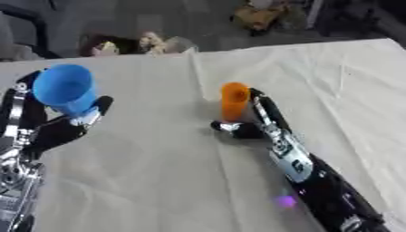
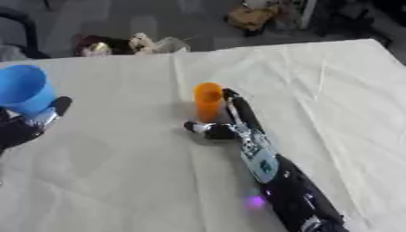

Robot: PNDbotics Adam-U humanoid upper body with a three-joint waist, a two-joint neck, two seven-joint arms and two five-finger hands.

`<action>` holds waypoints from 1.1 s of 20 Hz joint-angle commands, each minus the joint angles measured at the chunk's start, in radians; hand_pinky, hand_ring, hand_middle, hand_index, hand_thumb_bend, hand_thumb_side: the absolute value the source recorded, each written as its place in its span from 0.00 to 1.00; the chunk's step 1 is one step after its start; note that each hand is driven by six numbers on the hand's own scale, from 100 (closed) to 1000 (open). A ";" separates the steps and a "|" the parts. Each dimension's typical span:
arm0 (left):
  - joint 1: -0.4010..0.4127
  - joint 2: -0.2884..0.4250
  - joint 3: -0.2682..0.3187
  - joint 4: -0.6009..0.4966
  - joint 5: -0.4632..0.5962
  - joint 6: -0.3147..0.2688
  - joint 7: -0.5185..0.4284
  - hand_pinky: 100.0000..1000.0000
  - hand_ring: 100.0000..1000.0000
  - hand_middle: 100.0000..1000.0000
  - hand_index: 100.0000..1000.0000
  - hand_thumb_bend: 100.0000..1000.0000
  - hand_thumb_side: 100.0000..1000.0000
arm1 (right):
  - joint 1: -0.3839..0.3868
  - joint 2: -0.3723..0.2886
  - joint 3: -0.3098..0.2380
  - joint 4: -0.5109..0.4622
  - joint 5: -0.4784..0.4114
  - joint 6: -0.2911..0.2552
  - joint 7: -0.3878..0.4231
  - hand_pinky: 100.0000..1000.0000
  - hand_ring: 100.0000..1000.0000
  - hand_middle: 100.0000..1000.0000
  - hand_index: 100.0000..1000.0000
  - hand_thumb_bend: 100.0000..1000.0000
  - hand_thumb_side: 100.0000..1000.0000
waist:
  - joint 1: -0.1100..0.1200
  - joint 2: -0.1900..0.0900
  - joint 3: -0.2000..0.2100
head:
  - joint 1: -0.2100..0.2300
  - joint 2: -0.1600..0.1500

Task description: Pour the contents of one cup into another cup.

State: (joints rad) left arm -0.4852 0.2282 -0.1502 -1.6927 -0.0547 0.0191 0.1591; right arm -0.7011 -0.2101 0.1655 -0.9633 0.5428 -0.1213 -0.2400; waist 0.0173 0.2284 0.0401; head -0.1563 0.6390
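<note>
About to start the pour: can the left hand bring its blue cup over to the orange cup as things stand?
Probably yes. The left hand holds the blue cup lifted, with only bare cloth between it and the orange cup, which the right hand is reaching around, still open.

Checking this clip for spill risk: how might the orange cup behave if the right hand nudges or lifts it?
The orange cup is tall and narrow, so a sideways nudge from the right hand would probably tip it. It looks like rigid, smooth plastic, likely light and possibly slippery. On its side it would probably roll across the cloth.
</note>
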 commanded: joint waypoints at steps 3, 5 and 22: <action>-0.021 0.006 -0.004 -0.022 -0.002 0.000 -0.005 0.59 0.43 0.06 0.29 0.07 0.00 | -0.028 0.011 -0.008 0.024 -0.002 0.004 -0.036 0.86 0.85 0.60 0.65 0.61 0.37 | 0.005 -0.009 0.008 | -0.008 -0.018; -0.022 0.006 -0.004 -0.022 -0.002 0.000 -0.005 0.59 0.43 0.06 0.29 0.07 0.00 | -0.032 0.013 -0.009 0.028 -0.004 0.006 -0.054 0.84 0.82 0.53 0.57 0.54 0.35 | 0.006 -0.007 0.010 | -0.010 -0.020; -0.005 0.014 0.000 0.013 -0.020 0.002 -0.003 0.59 0.43 0.06 0.29 0.05 0.00 | -0.039 -0.037 0.037 -0.153 -0.047 0.072 -0.100 0.80 0.72 0.38 0.40 0.08 0.12 | -0.012 -0.025 -0.027 | -0.001 -0.009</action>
State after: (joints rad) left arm -0.4820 0.2282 -0.1507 -1.6729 -0.0673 0.0218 0.1558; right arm -0.7209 -0.2181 0.1989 -1.0703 0.5047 -0.0558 -0.3498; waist 0.0057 0.2254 0.0127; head -0.1600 0.6308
